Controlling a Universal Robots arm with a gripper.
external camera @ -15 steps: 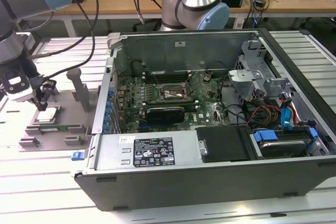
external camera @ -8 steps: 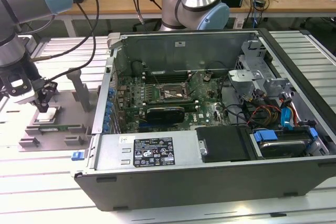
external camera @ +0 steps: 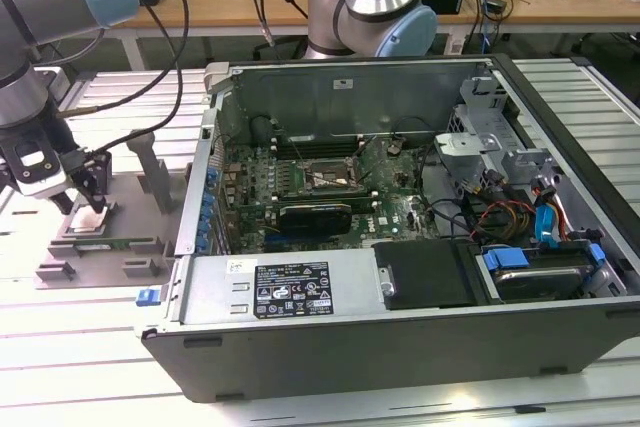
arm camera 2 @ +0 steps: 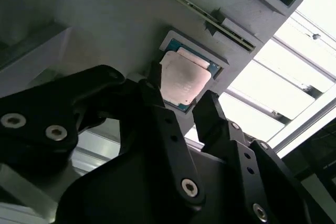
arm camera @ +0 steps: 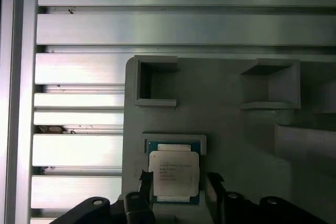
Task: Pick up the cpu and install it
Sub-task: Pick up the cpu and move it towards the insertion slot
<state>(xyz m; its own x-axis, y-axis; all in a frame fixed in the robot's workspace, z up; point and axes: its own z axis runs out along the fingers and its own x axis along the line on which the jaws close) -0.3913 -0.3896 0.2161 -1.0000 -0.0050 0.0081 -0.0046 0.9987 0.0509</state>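
The cpu (arm camera: 174, 173), a thin square chip with a pale silver top, lies in a shallow square pocket of the grey plastic fixture (arm camera: 226, 129). It sits on the exterior view's left, outside the computer case, where it shows as a pale square (external camera: 91, 219). My gripper (arm camera: 177, 182) hangs low over it, with one black finger (arm camera 2: 153, 80) on each side of the chip (arm camera 2: 184, 80). One finger is at the chip's edge, and a small gap shows beside the other (arm camera: 212, 182). The jaws stand open around the cpu. The dark socket frame (external camera: 322, 176) sits on the motherboard inside the case.
The open computer case (external camera: 400, 337) fills the middle of the exterior view, its near wall toward the camera. A second robot arm's base (external camera: 372, 7) stands behind it. Upright grey fixture blocks (external camera: 150, 162) rise beside my gripper (external camera: 88, 202). Ribbed aluminium table slats (arm camera: 79, 150) border the fixture.
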